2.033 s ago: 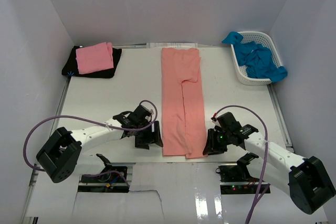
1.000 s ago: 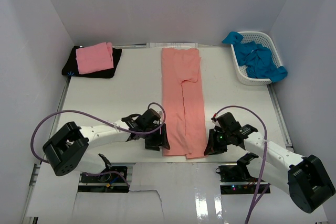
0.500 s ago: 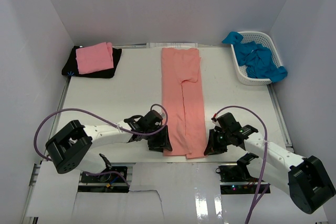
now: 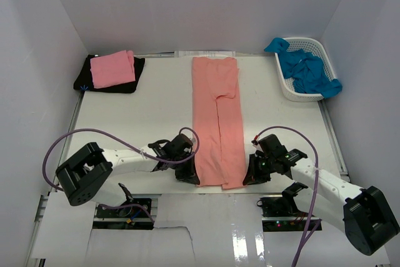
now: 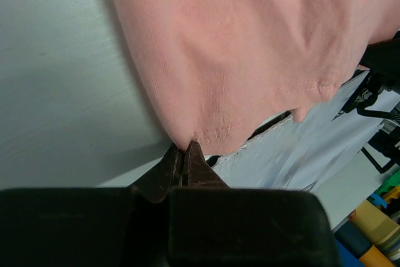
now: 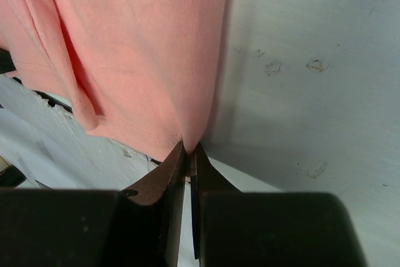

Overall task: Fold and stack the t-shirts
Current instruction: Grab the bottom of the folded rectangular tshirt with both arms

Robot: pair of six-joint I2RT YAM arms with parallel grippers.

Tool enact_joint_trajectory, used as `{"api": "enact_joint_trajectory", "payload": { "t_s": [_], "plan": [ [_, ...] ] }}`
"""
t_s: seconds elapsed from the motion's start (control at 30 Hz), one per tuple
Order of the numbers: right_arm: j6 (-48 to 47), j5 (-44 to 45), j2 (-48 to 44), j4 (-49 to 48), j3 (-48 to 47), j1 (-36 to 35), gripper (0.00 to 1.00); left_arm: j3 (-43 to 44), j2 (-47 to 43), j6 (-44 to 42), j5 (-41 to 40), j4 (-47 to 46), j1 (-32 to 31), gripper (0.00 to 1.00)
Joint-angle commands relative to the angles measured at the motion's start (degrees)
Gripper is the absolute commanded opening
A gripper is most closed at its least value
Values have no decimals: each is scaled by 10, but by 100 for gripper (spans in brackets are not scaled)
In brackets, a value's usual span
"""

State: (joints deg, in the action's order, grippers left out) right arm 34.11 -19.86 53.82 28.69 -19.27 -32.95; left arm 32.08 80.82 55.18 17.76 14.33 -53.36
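A long salmon-coral t-shirt [image 4: 216, 117], folded into a narrow strip, lies down the middle of the table. My left gripper [image 4: 194, 178] is shut on its near left hem corner [image 5: 187, 139]. At the near right corner [image 6: 187, 136], my right gripper [image 4: 246, 178] is shut on the cloth as well. A folded lighter pink t-shirt [image 4: 112, 69] rests on a black t-shirt [image 4: 133, 74] at the back left. Bright blue t-shirts [image 4: 307, 67] fill the basket.
The white lattice basket [image 4: 289, 87] stands at the back right by the wall. The table's near edge [image 4: 206, 193] runs just in front of both grippers, with arm bases and cables below it.
My left gripper slid right to the shirt's near left corner and shut on the hem. The right gripper closed on the right corner.
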Motion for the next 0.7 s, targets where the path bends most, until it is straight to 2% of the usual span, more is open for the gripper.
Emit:
{"api": "enact_joint_trajectory", "payload": {
  "t_s": [0.0,0.37,0.67],
  "plan": [
    [-4,-3,-12,14,1,2,9,-13,31,-19,-25,29,-3,0],
    [-20,-7,-33,80,-51,1,8,-23,-40,-21,-30,84,-3,0],
    [-21,-28,-26,59,-32,1,8,-23,-46,-14,-26,82,-3,0]
  ]
}}
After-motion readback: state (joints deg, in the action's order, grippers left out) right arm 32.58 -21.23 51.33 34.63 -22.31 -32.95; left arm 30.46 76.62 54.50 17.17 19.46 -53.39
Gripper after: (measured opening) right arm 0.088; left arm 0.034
